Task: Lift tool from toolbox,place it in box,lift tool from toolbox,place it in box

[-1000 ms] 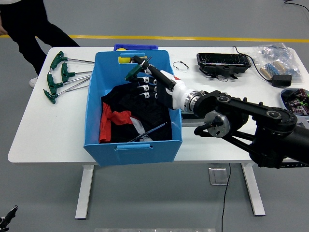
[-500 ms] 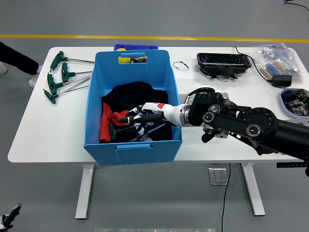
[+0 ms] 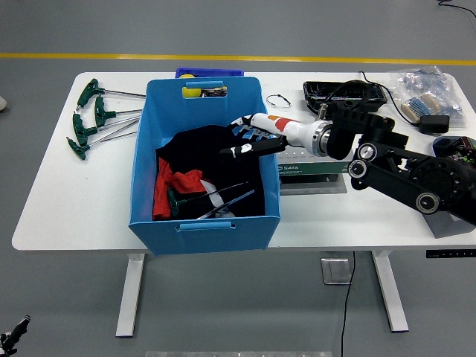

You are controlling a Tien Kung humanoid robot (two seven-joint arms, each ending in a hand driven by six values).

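I count four green-handled T-wrenches (image 3: 89, 119) lying on the table at ten o'clock from my blue box (image 3: 204, 223). Inside that box lie one more green-handled tool (image 3: 186, 198) and one black-and-red cloth (image 3: 178, 167). One green toolbox (image 3: 312, 172) sits at three o'clock, one black tray (image 3: 343, 93) at one o'clock.

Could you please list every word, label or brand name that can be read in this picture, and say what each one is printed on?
"SATA": white lettering on the green toolbox lying on the table under the robot's right arm.
Smaller print beside "SATA" on the toolbox: too small to read.
Blue markings on the right robot hand: too blurred to read.
Bagged items at the far right: any print is too small to read.
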